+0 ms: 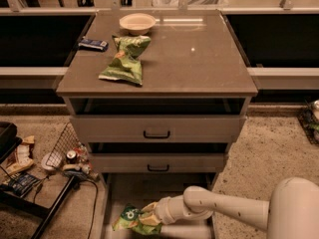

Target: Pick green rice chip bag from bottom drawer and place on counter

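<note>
The green rice chip bag [130,218], bright green with a dark round logo, hangs from my gripper above the open bottom drawer [149,188]. My gripper [148,217] reaches in from the right at the end of the white arm and is at the bag's right end, holding it. The counter [199,59] is the grey-brown top slab of the cabinet, well above the gripper.
On the counter lie a paler green twisted bag [124,61], a white bowl [137,22] and a dark blue packet [93,44]. Two upper drawers with black handles [156,133] sit slightly open. A wire basket with cans [70,156] and clutter stands on the floor at left.
</note>
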Controlling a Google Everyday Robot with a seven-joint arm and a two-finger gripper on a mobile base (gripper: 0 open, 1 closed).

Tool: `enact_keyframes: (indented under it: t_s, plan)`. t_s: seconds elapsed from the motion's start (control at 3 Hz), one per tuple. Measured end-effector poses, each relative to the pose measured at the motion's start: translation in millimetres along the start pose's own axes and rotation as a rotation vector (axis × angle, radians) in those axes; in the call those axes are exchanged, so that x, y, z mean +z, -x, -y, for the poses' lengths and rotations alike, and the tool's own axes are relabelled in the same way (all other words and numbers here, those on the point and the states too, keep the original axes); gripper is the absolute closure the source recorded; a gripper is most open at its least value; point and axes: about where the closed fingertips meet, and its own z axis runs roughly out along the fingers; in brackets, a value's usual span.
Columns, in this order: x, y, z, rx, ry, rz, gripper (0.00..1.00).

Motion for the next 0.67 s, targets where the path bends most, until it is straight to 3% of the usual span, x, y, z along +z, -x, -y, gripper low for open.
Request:
enact_keyframes:
  t_s: [0.33,0.67]
  plan:
    - [-69.1,49.2,51.3,0.016,-0.022,0.040,1.00]
    - [-153.5,111.4,88.7,0.003,-0.041,0.039,1.00]
